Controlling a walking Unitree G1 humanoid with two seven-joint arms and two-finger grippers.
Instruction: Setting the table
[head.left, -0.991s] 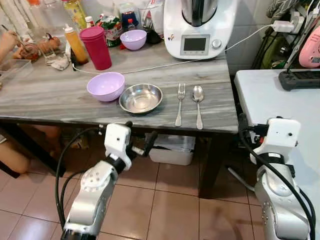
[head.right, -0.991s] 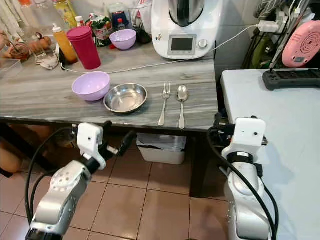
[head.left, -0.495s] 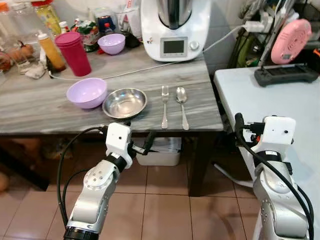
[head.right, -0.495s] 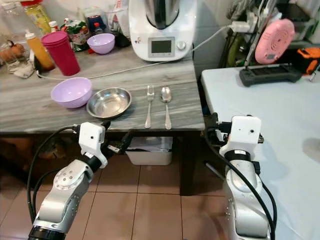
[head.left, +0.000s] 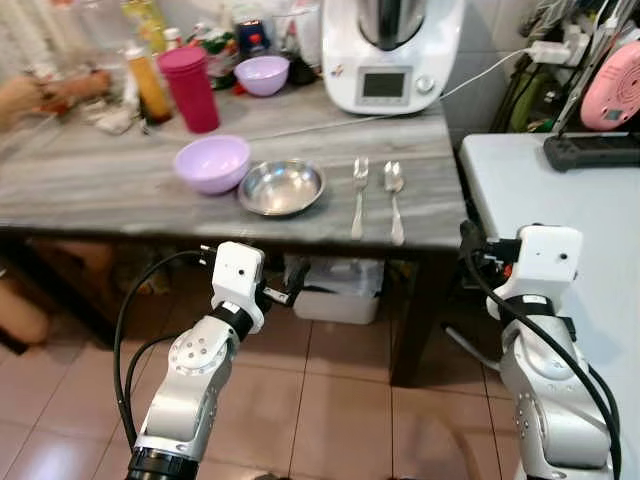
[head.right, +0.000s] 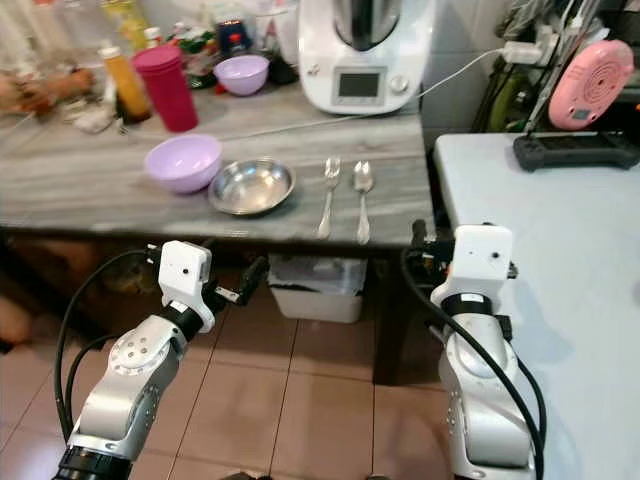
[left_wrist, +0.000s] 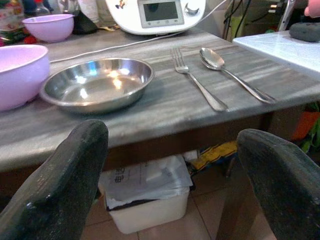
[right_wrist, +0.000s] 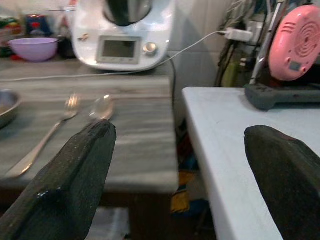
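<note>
Your fork (head.left: 359, 186) and spoon (head.left: 394, 190) lie side by side near the wooden table's (head.left: 90, 185) front right corner, with the steel bowl (head.left: 281, 187) just left of them and a purple bowl (head.left: 211, 163) touching that. Your left gripper (left_wrist: 170, 180) hangs in front of the table edge, fingers spread wide apart, holding nothing. Your right gripper (right_wrist: 180, 175) sits between that table and the white one (head.left: 560, 200), also wide open.

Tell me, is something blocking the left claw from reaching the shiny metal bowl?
Nothing stands in the way. The open left claw hangs in front of the grey wooden table's front edge, with only bare tabletop before the round steel bowl. It needn't rise first.
</note>
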